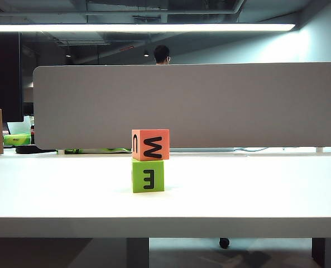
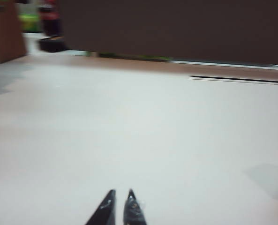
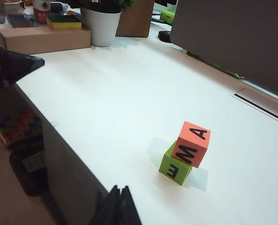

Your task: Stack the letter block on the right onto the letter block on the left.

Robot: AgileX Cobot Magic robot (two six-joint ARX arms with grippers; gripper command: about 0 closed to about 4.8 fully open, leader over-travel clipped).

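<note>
Exterior view: orange letter block [image 1: 150, 144] sits on green letter block [image 1: 148, 176], mid tabletop [image 1: 254, 190]. Orange faces read "M" sideways and "U"; green reads "E", rotated. Right wrist view adds "A" on top of the orange. Right claw [image 3: 118, 201] closed, empty, stack well ahead of it. Left claw [image 2: 120, 206] tips nearly together, empty, over bare tabletop.

Only the tips of the robot show. The left gripper [image 2: 121, 208] has two slim, glossy black tapered fingers. The right gripper [image 3: 119, 206] shows matching dark, pointed fingers.
</note>
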